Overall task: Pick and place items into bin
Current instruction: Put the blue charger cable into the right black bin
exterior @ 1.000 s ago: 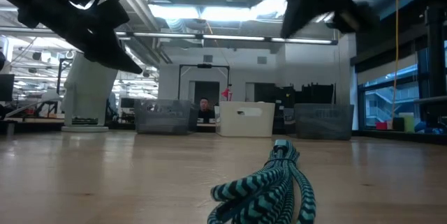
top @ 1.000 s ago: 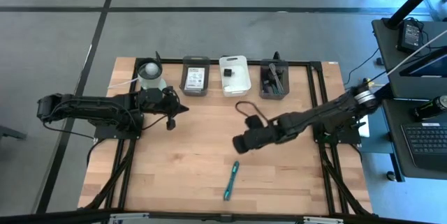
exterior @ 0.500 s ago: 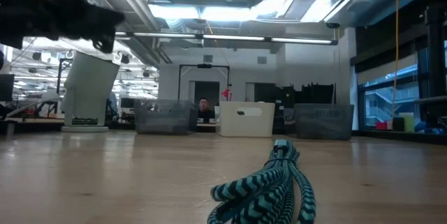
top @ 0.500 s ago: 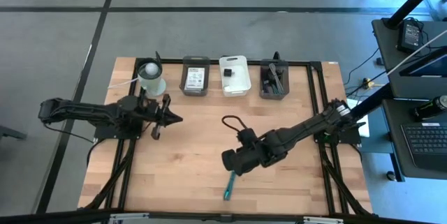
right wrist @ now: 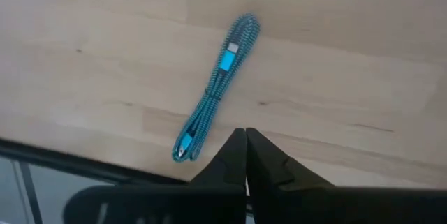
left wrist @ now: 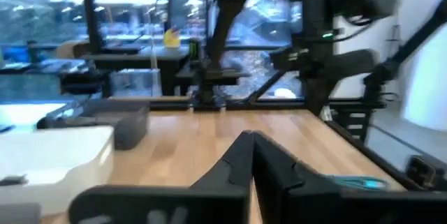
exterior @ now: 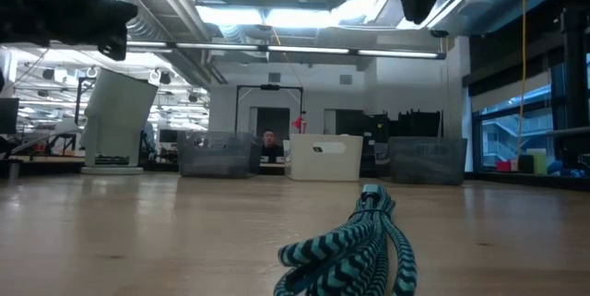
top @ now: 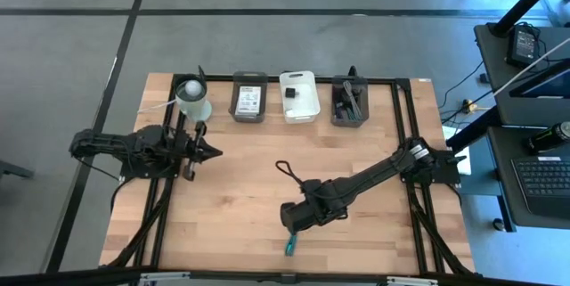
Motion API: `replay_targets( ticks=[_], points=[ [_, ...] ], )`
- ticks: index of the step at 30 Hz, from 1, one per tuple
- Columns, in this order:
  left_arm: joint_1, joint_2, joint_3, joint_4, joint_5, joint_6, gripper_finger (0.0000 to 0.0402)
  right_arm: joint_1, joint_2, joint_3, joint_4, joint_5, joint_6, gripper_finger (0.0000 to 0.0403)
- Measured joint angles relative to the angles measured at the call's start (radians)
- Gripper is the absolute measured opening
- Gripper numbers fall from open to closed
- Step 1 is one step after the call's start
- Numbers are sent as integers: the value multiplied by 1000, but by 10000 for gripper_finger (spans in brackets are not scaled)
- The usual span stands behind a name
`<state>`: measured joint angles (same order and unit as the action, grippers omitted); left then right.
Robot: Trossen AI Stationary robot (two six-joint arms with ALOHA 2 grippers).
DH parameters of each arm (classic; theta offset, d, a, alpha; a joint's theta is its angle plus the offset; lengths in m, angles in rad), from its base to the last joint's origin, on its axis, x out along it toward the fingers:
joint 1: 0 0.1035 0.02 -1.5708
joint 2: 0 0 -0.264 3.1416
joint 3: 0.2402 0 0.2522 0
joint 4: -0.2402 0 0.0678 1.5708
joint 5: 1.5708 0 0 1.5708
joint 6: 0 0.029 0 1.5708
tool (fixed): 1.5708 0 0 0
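A teal braided cable, folded into a long bundle, lies flat on the wood near the table's near edge (top: 289,247) (right wrist: 215,90) (exterior: 355,245) (left wrist: 353,181). My right gripper (top: 287,223) (right wrist: 246,135) hovers just on the far side of it, fingers shut and empty, pointing down toward the near edge. My left gripper (top: 219,152) (left wrist: 252,139) is shut and empty over the table's left part, pointing right. Three bins stand along the far edge: grey (top: 249,97), white (top: 298,96), dark grey (top: 349,101).
A white lamp with a bulb (top: 191,97) stands at the far left, beside the bins. The bins hold small items. A black frame rail runs along the table's sides and near edge (top: 267,277). Bare wood lies between the two arms.
My right gripper has swept from the table's middle toward the near edge and a little left, stopping over the teal cable. My left gripper has drawn back toward the left edge and slightly nearer. The cable has stayed put.
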<state>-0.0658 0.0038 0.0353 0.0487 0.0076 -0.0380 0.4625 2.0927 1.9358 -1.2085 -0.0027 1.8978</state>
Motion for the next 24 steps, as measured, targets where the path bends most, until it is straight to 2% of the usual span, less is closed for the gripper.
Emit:
replay_targets(
  ticks=[6,12,18,24],
  points=[
    [2,-3,0,-70,72,8,2,6,1,1,-45,74,62,14],
    [2,9,-4,-84,64,-53,2,16,3,-46,-16,104,118,54],
    [2,9,-4,-82,64,-53,4,19,1,-133,148,148,148,126],
    [2,9,-5,-81,64,-53,3,15,1,-276,393,140,182,199]
  ],
)
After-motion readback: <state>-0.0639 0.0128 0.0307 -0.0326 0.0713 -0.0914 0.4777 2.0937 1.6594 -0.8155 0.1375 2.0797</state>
